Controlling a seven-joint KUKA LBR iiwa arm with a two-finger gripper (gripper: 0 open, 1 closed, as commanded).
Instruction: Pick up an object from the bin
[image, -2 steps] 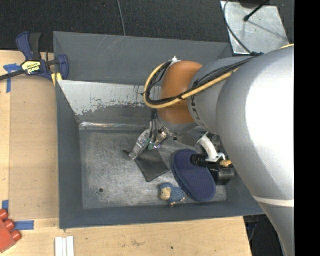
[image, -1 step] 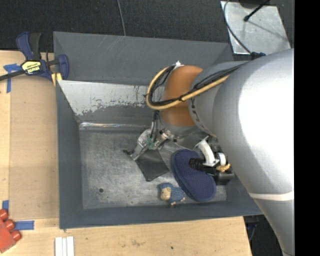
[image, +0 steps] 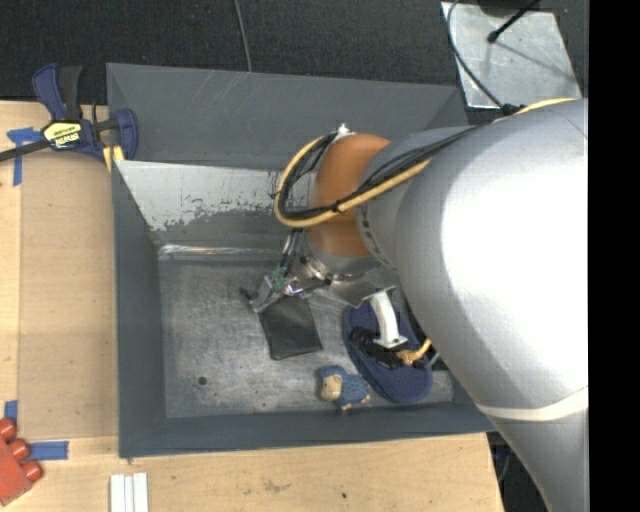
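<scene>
Grey metal bin (image: 135, 330), floor scuffed at left. A dark flat rectangular pad (image: 292, 332) lies mid-floor. The gripper (image: 283, 285) hangs at the pad's upper edge; open or closed cannot be told. The arm (image: 500, 260) reaches in from the right.

The arm (image: 490, 260) hides the bin's (image: 140, 330) right side and some blue fabric (image: 402, 383).

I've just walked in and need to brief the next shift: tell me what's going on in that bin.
The arm reaches into the grey metal bin from the right. Its gripper is low over the floor's middle, at the upper edge of a flat dark grey square piece. Nothing is visibly lifted. Beside it lie a dark blue cloth thing with a white piece on it, and a small blue toy animal with a tan face.
</scene>
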